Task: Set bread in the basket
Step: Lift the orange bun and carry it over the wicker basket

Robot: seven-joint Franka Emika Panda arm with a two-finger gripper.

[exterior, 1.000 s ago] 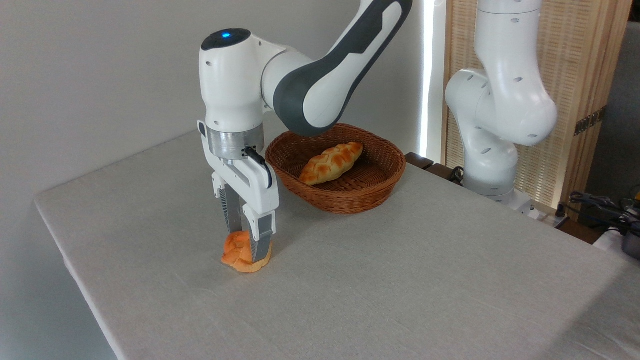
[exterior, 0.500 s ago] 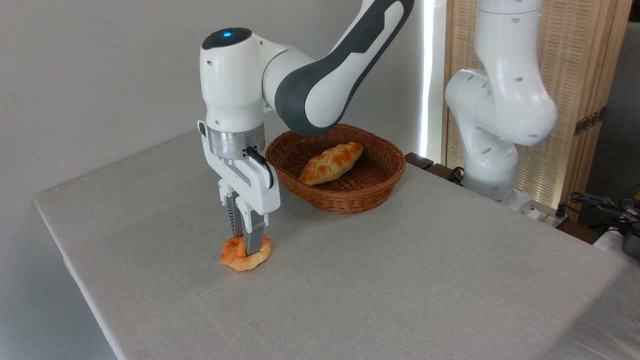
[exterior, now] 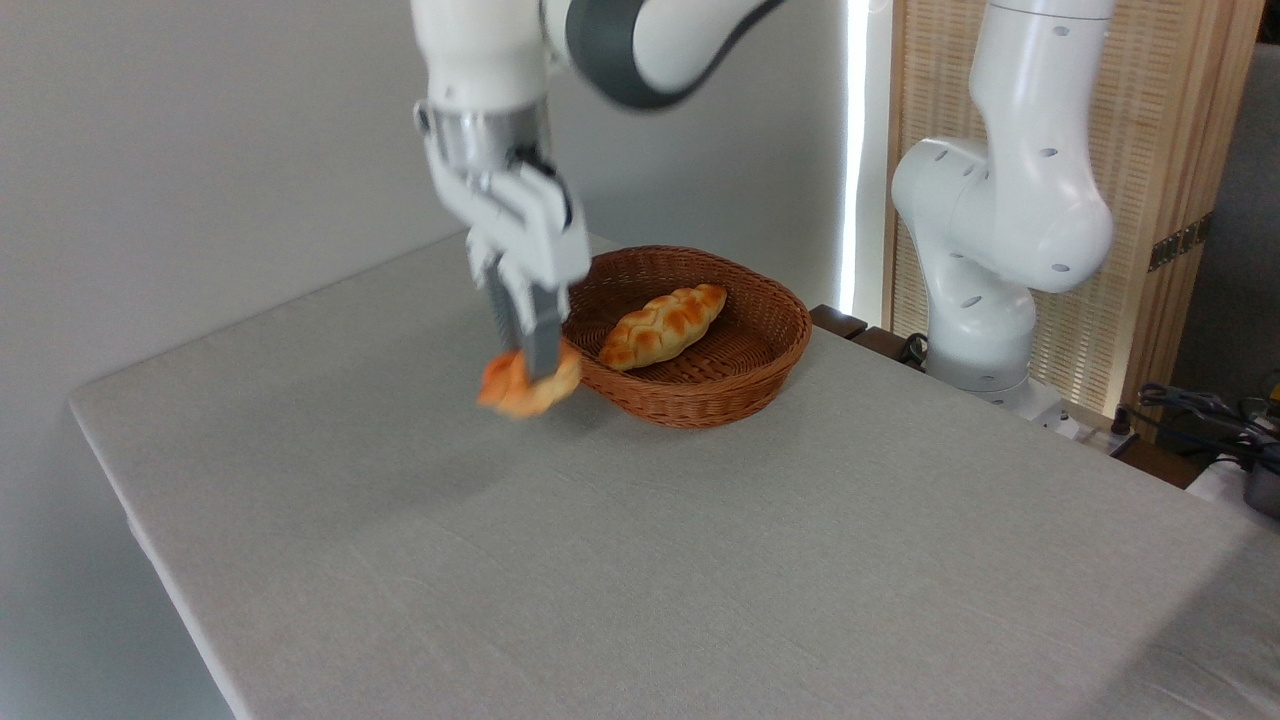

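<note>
There is only the fixed camera view. In it the gripper (exterior: 528, 375) hangs well above the table (exterior: 700, 560) with its two fingers clamped on the bread (exterior: 528, 385), a small orange bun. The bun is clear of the cloth, in the air, at about the height of the basket (exterior: 770, 330) rim and just to the left of it in the picture. Hand and bun are smeared by motion, so how much of the bun sits between the fingers is hard to say; it looks pinched near its top, with most of it hanging below the tips.

As to progress, the pickup seems done and the carry is under way. What is left is to bring the bun over the rim, lower it inside and let go. A braided loaf (exterior: 662, 325) already lies across the middle of the basket, leaving bare wicker on either side, so the near right part looks the easiest place to drop the bun without landing on the loaf.

The table is covered in a plain pale grey cloth, flat and bare apart from the basket, which stands toward the far edge. Behind is a plain light wall; to the right stand the arm's white base (exterior: 990, 250) and a slatted wooden screen (exterior: 1170, 150), with cables (exterior: 1200, 405) at the far right edge.
</note>
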